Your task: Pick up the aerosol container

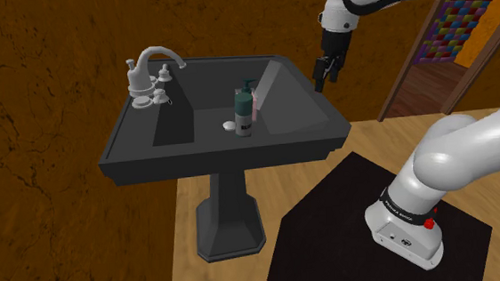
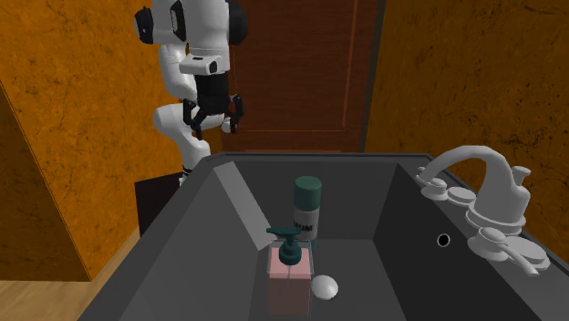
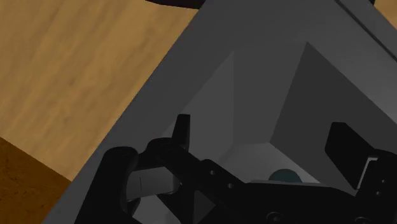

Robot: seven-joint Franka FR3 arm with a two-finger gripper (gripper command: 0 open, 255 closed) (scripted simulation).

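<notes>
Aerosol can (image 2: 307, 208): an upright pale grey cylinder with a dark green cap. It stands on the floor of the dark grey pedestal sink (image 2: 401, 210), just beside a pink soap dispenser (image 2: 290, 269). The black gripper (image 1: 318, 73) hangs above the sink's rim, well apart from the faucet (image 2: 483, 178), with its fingers spread and grasping nothing.

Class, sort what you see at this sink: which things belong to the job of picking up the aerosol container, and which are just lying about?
Belongs to the job:
- aerosol can, green cap, standing in the basin
- gripper, open, apart from the can

Just lying about:
- pink soap dispenser
- small white round object
- faucet
- sink, which holds the can
</notes>
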